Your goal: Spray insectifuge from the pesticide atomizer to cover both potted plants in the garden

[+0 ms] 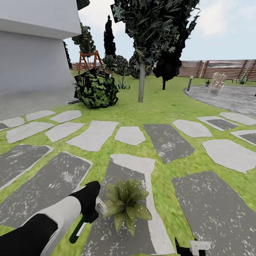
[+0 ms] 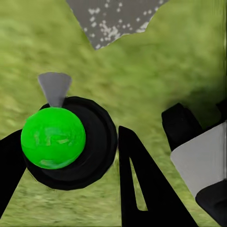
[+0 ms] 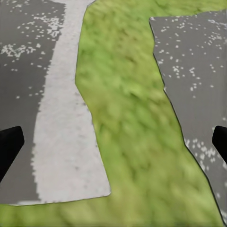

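One potted plant (image 1: 126, 206), a rosette of pointed green leaves, stands on a grey stepping stone (image 1: 140, 165) close in front of me. My left gripper (image 1: 82, 223) hangs just beside its left side, fingers pointing down, shut on the pesticide atomizer (image 1: 101, 207), whose light-grey head pokes out toward the leaves. In the left wrist view the atomizer (image 2: 71, 142) is a black round body with a green dome, held between two black fingers (image 2: 142, 189) over grass. My right gripper (image 1: 190, 247) is low at the frame's bottom, open over grass and stone (image 3: 113, 146). A tiny plant (image 1: 207, 83) by the far patio is too small to identify.
A broad-leaved bush (image 1: 96, 89) and a tree trunk (image 1: 141, 83) stand ahead on the lawn. The house wall (image 1: 35, 57) is at the left. A grey bollard (image 1: 190, 83), a chair (image 1: 217, 82) and the round patio (image 1: 227, 97) lie far right before the wooden fence (image 1: 220, 69).
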Robot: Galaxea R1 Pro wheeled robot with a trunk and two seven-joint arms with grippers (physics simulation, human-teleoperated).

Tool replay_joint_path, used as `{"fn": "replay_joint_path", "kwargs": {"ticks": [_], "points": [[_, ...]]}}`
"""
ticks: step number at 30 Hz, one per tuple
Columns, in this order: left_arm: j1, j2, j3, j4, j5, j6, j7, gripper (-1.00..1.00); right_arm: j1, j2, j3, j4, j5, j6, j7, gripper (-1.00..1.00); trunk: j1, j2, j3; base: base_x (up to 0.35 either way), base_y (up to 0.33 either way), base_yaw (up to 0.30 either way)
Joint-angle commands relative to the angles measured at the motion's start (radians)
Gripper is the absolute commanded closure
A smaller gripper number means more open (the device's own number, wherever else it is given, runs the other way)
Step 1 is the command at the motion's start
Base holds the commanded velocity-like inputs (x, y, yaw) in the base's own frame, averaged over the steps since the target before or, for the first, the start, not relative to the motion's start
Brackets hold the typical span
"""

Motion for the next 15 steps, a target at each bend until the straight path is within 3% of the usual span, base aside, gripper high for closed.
{"fn": "replay_joint_path", "kwargs": {"ticks": [1, 9, 15], "points": [[0.001, 0.000, 0.003, -0.004, -0.012, 0.002, -0.009, 1.00, -0.001, 0.000, -0.009, 0.001, 0.010, -0.003, 0.002, -1.00, 0.000, 0.000, -0.001, 0.000, 0.000, 0.000], [0.017, -0.008, 0.010, 0.000, -0.006, 0.001, -0.009, 1.00, -0.001, 0.001, -0.009, 0.001, 0.009, -0.003, 0.000, -1.00, 0.000, 0.000, -0.001, 0.011, 0.012, 0.000], [0.033, 0.001, 0.011, 0.000, -0.006, 0.002, -0.006, 1.00, -0.001, 0.002, -0.009, 0.001, 0.008, -0.003, -0.001, -1.00, 0.000, 0.000, -0.001, 0.056, 0.226, -0.034]]}}
